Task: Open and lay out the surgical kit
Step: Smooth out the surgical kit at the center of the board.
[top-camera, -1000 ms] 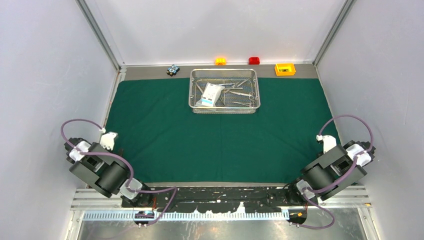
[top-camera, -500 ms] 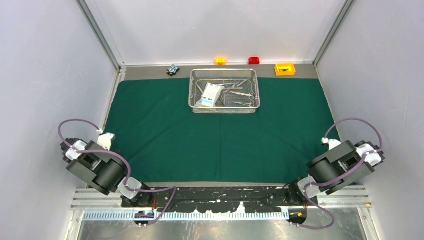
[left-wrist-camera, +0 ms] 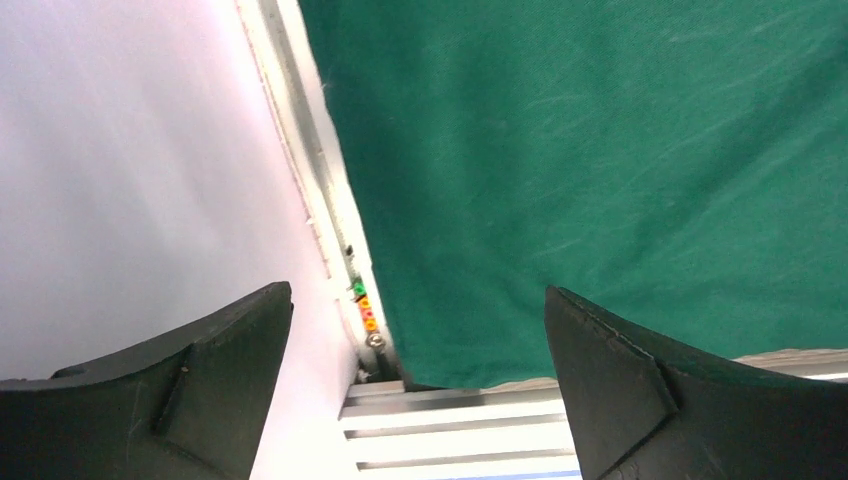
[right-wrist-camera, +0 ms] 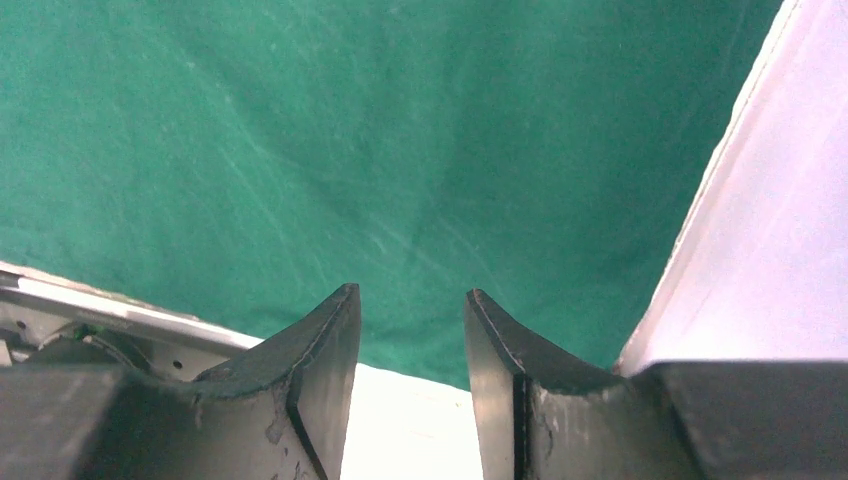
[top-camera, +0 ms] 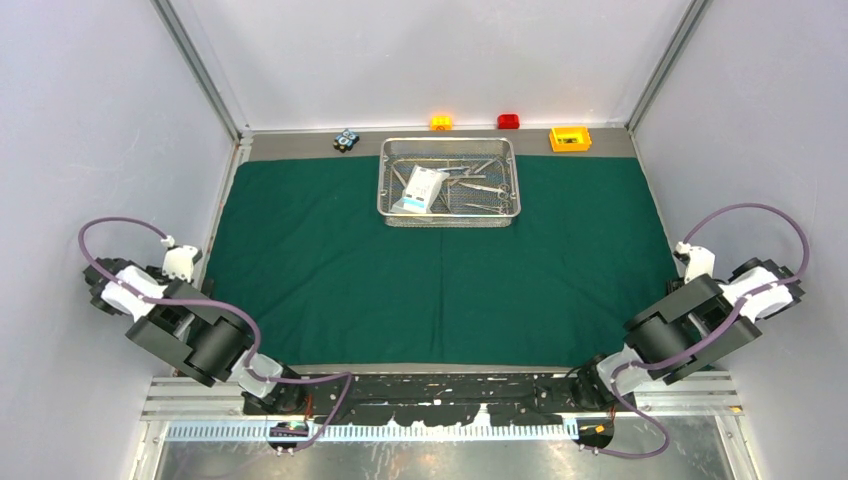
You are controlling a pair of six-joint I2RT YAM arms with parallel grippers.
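**Green cloth** [top-camera: 430, 280] spread flat, long axis left to right. **Wire tray** [top-camera: 381, 180] at its far middle, also lying crosswise. Inside, a white pouch [top-camera: 421, 190], tilted, lengthwise near to far, beside silver forceps [top-camera: 483, 187]. Left claw [left-wrist-camera: 418, 300] gapes wide, empty, by the cloth's left edge. Right claw [right-wrist-camera: 410, 300] narrowly parted, empty.

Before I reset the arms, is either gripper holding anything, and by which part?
Nothing is held: the left gripper and the right gripper both stand open and empty.
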